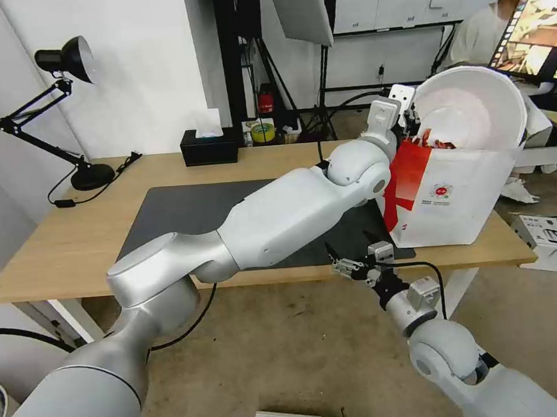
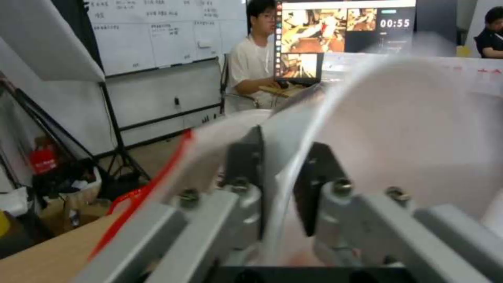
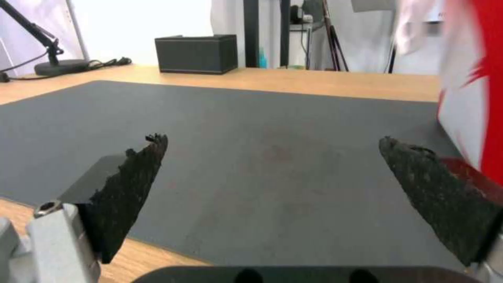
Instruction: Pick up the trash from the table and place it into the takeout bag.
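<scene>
Desk lamp: black, jointed, standing at the far left corner of the worktop.
Worktop: long light-wood top with a matte dark grey mat in the middle.
Tissue box: black, at the back edge.
Left arm: stretched across the mat from the near left up toward the right, wrist raised above the bag's mouth.
Left gripper: slightly open and opening around the thin rim of the bowl, one pad on each side of the wall.
Bowl: white, round, smooth-walled, tipped steeply on edge so its reddish-stained inside faces the head camera; it is over the mouth of the takeout bag, its lower part in the opening.
Takeout bag: white with a red side panel and a small round red logo, upright at the right end of the worktop, partly on the mat.
Right arm: low, by the near edge of the worktop, below the bag.
Right gripper: spread wide, rough black pads pointing over the mat, holding nothing.
</scene>
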Controlling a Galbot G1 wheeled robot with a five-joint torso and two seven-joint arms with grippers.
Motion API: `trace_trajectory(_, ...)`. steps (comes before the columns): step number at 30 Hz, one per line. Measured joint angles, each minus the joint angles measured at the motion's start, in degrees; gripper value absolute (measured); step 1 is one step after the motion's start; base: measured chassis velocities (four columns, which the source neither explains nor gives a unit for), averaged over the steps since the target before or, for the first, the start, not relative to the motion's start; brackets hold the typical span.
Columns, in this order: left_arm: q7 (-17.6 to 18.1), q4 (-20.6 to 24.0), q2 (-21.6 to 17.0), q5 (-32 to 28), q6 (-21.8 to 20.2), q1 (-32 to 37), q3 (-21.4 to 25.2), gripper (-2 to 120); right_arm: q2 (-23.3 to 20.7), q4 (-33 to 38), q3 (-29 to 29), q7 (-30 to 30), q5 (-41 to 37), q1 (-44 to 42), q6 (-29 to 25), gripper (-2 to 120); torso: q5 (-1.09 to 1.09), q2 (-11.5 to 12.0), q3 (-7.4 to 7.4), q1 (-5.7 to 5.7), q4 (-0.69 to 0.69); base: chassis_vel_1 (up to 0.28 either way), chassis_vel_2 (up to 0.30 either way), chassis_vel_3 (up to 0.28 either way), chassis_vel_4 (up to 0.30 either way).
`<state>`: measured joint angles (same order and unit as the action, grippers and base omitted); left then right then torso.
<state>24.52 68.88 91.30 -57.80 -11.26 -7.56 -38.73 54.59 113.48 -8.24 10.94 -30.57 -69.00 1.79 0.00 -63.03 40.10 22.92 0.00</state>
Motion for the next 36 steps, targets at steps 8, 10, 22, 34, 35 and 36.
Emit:
trace_trajectory(8,0.54,0.72,-0.04,-0.57,-0.05,0.14,0.42,51,0.00,0.00,0.00,0.00,0.00,0.00,0.00,100,0.00,0.00,0.00,0.00,0.00,0.000,0.000,0.000,0.000)
trace_trajectory(10,0.91,1.22,-0.06,-1.36,-0.16,0.15,0.67,62,0.00,0.00,0.00,0.00,0.00,0.00,0.00,100,0.00,0.00,0.00,0.00,0.00,0.000,0.000,0.000,0.000)
trace_trajectory(22,2.32,7.44,-5.70,-0.61,2.41,2.90,2.57,98,0.00,0.00,0.00,0.00,0.00,0.00,0.00,100,0.00,0.00,0.00,0.00,-0.01,0.000,0.000,0.000,0.000)
trace_trajectory(34,-1.40,18.34,-23.83,2.12,7.36,10.00,7.01,100,0.00,0.00,0.00,0.00,0.00,0.00,0.00,100,-0.03,0.00,0.00,0.00,0.02,0.000,0.000,0.000,0.000)
trace_trajectory(35,-1.76,19.53,-25.39,2.28,7.36,11.04,7.43,100,0.00,0.00,0.00,0.00,0.00,0.00,0.00,100,-0.03,0.00,0.00,0.00,0.01,0.000,0.000,0.000,0.000)
trace_trajectory(36,-1.76,19.53,-25.39,2.28,7.36,11.04,7.43,100,0.00,0.00,0.00,0.00,0.00,0.00,0.00,100,-0.03,0.00,0.00,0.00,0.01,0.000,0.000,0.000,0.000)
